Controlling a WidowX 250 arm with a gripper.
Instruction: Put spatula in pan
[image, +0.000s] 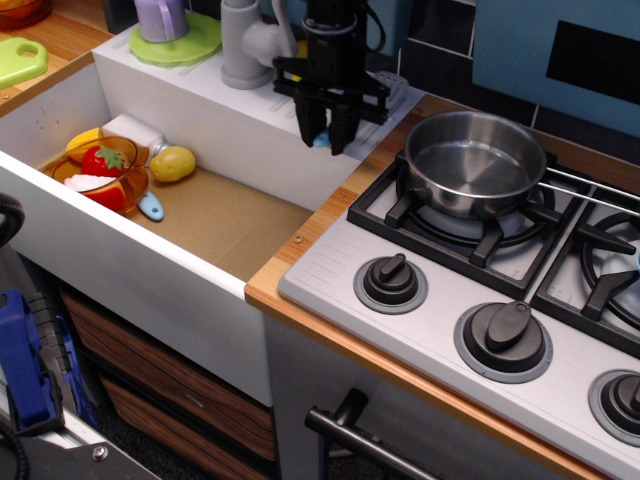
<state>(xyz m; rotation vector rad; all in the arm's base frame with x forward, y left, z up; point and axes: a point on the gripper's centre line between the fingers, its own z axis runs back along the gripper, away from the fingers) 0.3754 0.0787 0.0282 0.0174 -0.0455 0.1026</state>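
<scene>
The black gripper (327, 135) hangs over the white ledge (250, 105) behind the sink, its two fingers drawn close together around a sliver of light blue — the handle of the spatula (322, 138), of which only a small patch shows between and just below the fingertips. The grey slotted head seems to be the pale edge peeking out to the right of the gripper body, though most of it is hidden and hard to read. So the gripper looks clenched on the spatula's handle, above the ledge and left of the stove.

The pan (472, 160) sits on the stove's back-left burner (400, 205), shiny and bare inside; its thin handle runs right and is cut off by the frame edge.

Down in the sink (225, 215) lies an orange bowl (105, 180) with toy food, and a tiny light-blue piece (151, 207) beside it.
</scene>
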